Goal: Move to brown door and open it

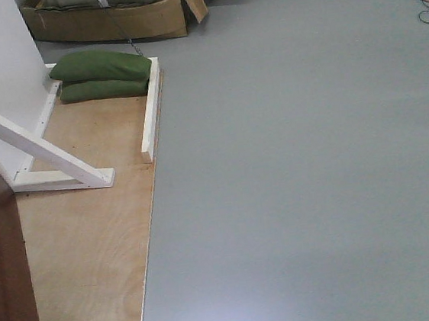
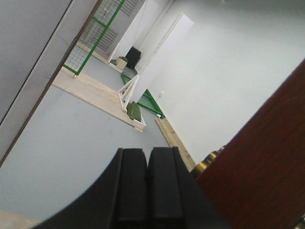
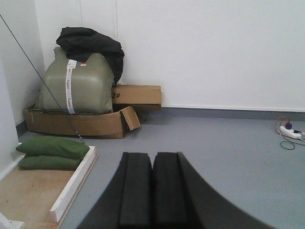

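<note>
**Nearly at the door**

Exterior front-facing view: the brown door is seen only as a dark reddish slab at the lower left edge of the frame, standing over a plywood floor panel. A white wooden brace is set diagonally above it. Two green sandbags are stacked at the upper left, with a cardboard box behind them. A small dark object at the lower right edge cannot be identified. No handle is shown here.

Left wrist view: the left gripper fills the lower centre, its black pads pressed together with nothing held between them. The door occupies the lower right corner, just beside the gripper. A piece of brass hardware shows at the door's edge, close to the pads but apart from them.

Right wrist view: the right gripper is likewise closed on nothing. It is pointed at grey floor and a white wall, with the sandbags at the lower left. The door is not in this view.

The approach is judged to be largely complete. Whether the door is latched cannot be told. The next move depends on this: if it is not latched, the closed left gripper would only need to push the door. If it is, the lever would have to be gripped and pressed down before the door is swung.
</note>
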### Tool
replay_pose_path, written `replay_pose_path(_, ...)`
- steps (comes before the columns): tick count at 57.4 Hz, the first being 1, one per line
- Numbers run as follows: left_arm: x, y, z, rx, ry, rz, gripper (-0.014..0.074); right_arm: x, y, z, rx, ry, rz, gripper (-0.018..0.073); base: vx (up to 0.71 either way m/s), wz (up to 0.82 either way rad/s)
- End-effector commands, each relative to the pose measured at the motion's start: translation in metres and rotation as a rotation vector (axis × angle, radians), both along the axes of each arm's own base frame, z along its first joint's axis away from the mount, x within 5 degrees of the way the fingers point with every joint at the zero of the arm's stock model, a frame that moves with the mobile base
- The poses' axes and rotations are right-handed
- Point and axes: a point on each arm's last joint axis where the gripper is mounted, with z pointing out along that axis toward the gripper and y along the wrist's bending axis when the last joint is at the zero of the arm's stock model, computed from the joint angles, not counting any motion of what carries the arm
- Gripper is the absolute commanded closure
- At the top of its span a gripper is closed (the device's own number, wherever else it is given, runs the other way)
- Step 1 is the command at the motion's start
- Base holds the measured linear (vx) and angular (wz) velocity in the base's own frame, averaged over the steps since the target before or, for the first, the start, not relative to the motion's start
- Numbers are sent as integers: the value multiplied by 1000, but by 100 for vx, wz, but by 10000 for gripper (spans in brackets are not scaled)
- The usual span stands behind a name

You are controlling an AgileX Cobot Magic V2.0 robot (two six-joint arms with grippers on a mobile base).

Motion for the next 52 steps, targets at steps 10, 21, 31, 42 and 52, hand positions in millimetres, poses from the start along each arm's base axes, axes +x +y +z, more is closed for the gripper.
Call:
replay_pose_path(10,15,-7,19,145,3,-158,600,-1,-1,6,-8,-88,-12,559,0,0)
replay_pose_path(21,15,-8,19,146,4,-166,600,-1,-1,6,-8,-88,-12,559,0,0)
replay_pose_path(31,15,-9,20,156,-1,-184,600,-1,-1,6,-8,-88,-12,559,0,0)
replay_pose_path(42,16,-18,30,287,2,-301,600,-1,-1,6,-8,-88,-12,559,0,0)
replay_pose_path(52,24,-26,32,339,24,-419,600,-1,-1,6,-8,-88,-12,559,0,0)
